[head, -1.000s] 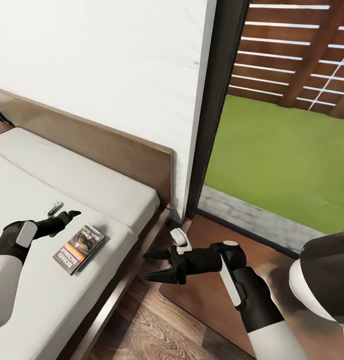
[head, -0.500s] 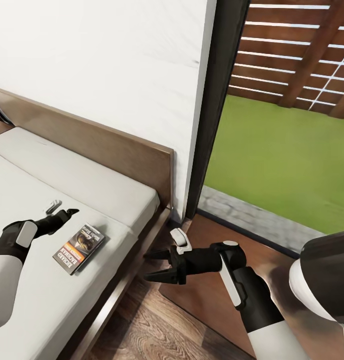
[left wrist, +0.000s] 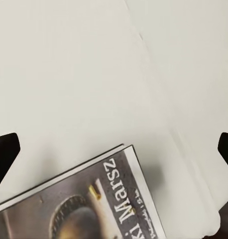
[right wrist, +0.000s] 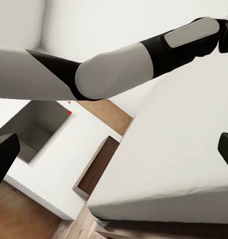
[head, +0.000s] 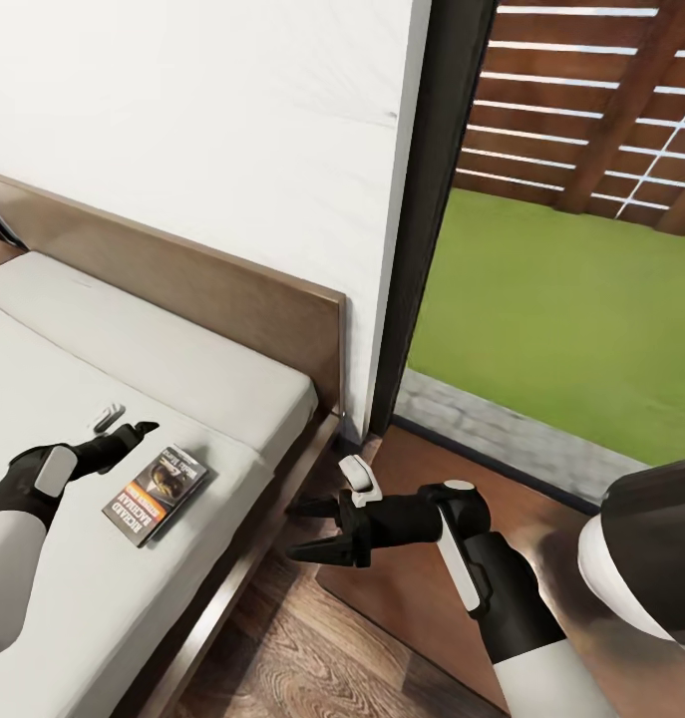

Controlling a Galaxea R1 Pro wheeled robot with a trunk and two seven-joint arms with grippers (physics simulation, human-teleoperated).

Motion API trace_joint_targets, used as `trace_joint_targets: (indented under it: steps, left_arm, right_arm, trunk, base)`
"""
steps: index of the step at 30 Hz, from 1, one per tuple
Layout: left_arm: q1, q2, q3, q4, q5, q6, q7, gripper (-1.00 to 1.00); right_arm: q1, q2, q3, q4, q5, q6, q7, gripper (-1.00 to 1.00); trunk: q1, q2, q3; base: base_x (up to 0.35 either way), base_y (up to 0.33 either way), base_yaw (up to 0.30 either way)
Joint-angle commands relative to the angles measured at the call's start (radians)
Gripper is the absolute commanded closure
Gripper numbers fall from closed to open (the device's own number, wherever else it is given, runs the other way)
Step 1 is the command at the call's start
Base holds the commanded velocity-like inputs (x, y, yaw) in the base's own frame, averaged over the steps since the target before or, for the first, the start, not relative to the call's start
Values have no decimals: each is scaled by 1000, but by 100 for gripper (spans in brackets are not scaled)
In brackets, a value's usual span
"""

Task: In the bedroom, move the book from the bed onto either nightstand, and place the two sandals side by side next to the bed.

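The book point(head: 157, 494) lies flat on the off-white mattress of the bed point(head: 182, 369), near its right edge; its cover also fills the lower part of the left wrist view point(left wrist: 89, 204). My left gripper point(head: 135, 433) hovers just above and behind the book, open, with its dark fingertips point(left wrist: 4, 155) spread wide apart. My right gripper point(head: 294, 530) is open and holds nothing, between the bed frame and the nightstand point(head: 407, 608). The sandals are out of view.
A white wall rises behind the dark headboard point(head: 232, 289). A tall dark-framed window point(head: 427, 229) at right shows grass and a slatted fence. Wood-plank floor point(head: 292, 658) runs between bed and nightstand. My left forearm point(right wrist: 124, 67) crosses the right wrist view.
The left gripper has shifted very slightly over the mattress near the book. The book and the right arm have stayed put.
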Motion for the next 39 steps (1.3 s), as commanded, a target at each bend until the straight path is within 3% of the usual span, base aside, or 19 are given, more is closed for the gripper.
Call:
trace_joint_targets:
  steps: [1, 5, 16, 21, 31, 39]
  left_arm:
    - [-1, 0, 6, 0, 2, 8, -3, -100]
    - [-1, 0, 6, 1, 2, 7, -3, -100]
    - [-1, -1, 6, 2, 2, 6, -3, -100]
    - [-1, -1, 6, 2, 2, 6, -3, -100]
    - [-1, -2, 6, 2, 2, 6, -3, -100]
    - [-1, -2, 6, 2, 2, 6, -3, -100]
  right_arm:
    - [-1, 0, 0, 0, -3, 10, 1, -100]
    - [-1, 0, 0, 0, -3, 10, 2, -100]
    - [-1, 0, 0, 0, -3, 11, 1, -100]
    - [-1, 1, 0, 0, -3, 10, 1, -100]
    - [-1, 0, 0, 0, -3, 10, 1, -100]
    - [-1, 1, 0, 0, -3, 11, 1, -100]
  trunk:
    - [4, -8, -4]
    - [19, -36, -16]
    - [19, -36, -16]
    - [38, -71, -32]
    - [38, -71, -32]
    - [58, -106, -48]
  base:
    - [0, 0, 0]
    - [0, 0, 0]
    - [0, 0, 0]
    - [0, 0, 0]
    - [0, 0, 0]
    - [0, 0, 0]
